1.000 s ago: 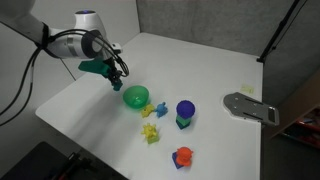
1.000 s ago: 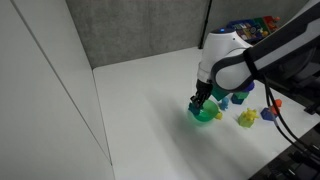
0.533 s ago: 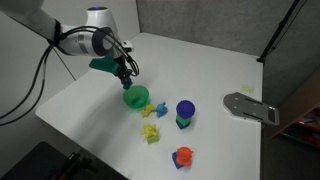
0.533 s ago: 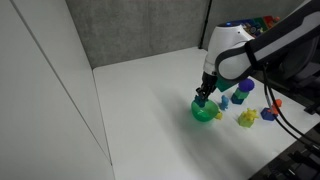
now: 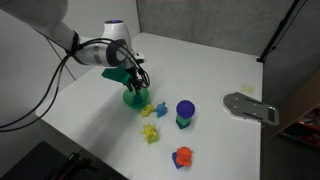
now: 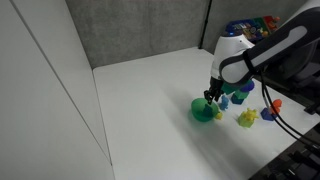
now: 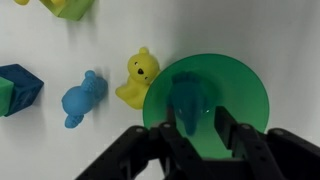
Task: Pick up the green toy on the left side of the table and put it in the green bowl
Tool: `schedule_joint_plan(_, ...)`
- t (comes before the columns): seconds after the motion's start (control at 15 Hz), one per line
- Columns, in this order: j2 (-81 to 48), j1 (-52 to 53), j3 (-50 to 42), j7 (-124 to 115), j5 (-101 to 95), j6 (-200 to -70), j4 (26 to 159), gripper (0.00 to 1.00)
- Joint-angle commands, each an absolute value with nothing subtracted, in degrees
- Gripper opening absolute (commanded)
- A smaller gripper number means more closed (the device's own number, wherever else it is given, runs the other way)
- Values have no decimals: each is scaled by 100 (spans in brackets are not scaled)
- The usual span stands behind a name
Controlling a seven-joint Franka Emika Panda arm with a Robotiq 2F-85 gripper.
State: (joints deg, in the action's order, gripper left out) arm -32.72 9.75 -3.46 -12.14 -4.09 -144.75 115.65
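The green toy [image 7: 187, 98] is a small teal lumpy piece let go from my fingers. My gripper [image 7: 196, 126] is opening and hangs right over the green bowl [image 7: 238, 88], a round bright green bowl. The toy sits inside the bowl. In both exterior views the gripper [image 5: 135, 82] [image 6: 212, 97] is just above the bowl [image 5: 134, 99] [image 6: 202, 112]. The toy itself is hard to make out there.
A yellow bear toy [image 7: 138, 78], a blue toy [image 7: 80, 98] and a blue-green block [image 7: 18, 88] lie beside the bowl. A purple ball on a green base [image 5: 185, 112], yellow-green figures [image 5: 152, 132], an orange toy [image 5: 182, 157] and a grey device [image 5: 250, 107] stand further along the white table.
My gripper has carried the green toy across the table and now hangs over the green bowl. The other toys have not moved.
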Motion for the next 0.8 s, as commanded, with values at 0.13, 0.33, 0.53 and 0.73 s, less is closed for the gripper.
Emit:
schedule_joint_plan(0.13,-3208,814,-286,-1149,-365,-14205,11430,88)
schedule_joint_plan(0.33,-2964,688,-223,-1004,-297,-14064,11479,100)
schedule_joint_plan(0.53,-2675,513,-138,-820,-207,-13659,11468,100)
schedule_joint_plan(0.73,-2315,284,-41,-438,-16,-13094,11465,100)
